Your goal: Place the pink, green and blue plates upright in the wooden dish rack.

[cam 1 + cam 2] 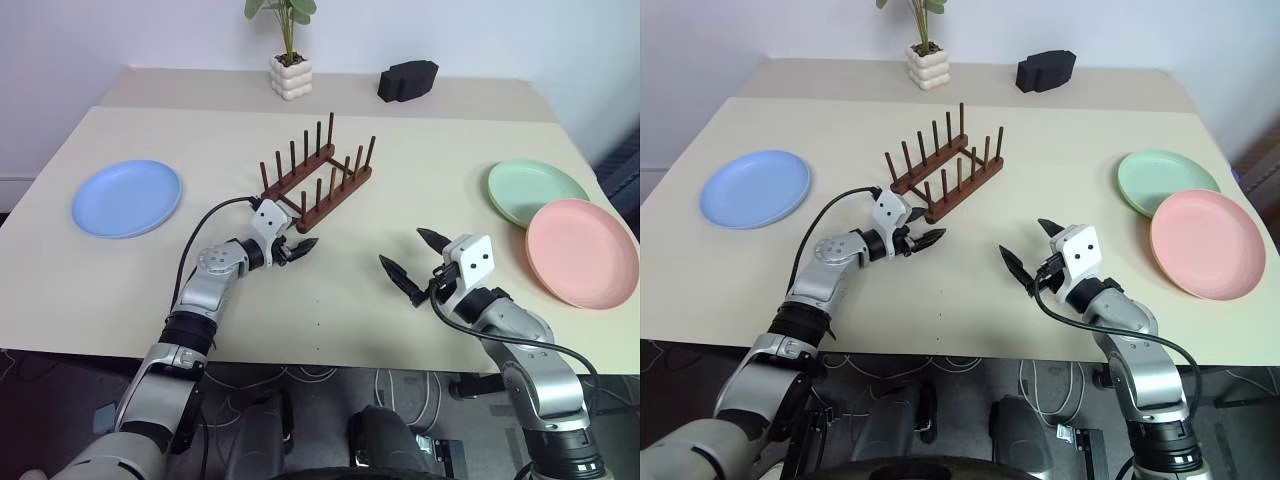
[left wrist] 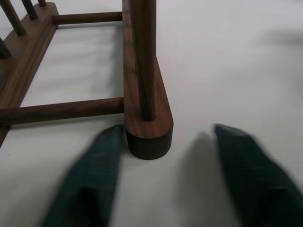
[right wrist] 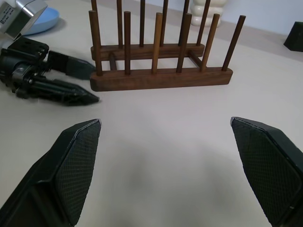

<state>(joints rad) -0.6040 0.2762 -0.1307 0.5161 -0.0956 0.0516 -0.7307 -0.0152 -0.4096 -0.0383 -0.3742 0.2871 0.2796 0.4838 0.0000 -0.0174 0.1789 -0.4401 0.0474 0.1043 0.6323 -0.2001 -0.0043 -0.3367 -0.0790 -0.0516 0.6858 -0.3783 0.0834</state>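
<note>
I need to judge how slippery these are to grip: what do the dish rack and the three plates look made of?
The dish rack looks like dark-stained wood with a smooth finish; grain lines show on its rail and pegs. The blue plate, green plate and pink plate look matte, with flat colour and no glare: perhaps plastic or similar.

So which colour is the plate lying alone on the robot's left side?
Light blue plate; clearest in the left eye view.

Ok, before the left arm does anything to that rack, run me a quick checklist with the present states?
1. Wooden dish rack empty, pegs upright: ok.
2. Left gripper straddles the rack's near rail end, holds nothing: ok.
3. One left finger touching the rail end: cannot tell.
4. Right gripper open, empty: ok.
5. Blue plate flat, unobstructed: ok.
6. Pink plate overlaps the green plate: not ok for taking green first.
</note>
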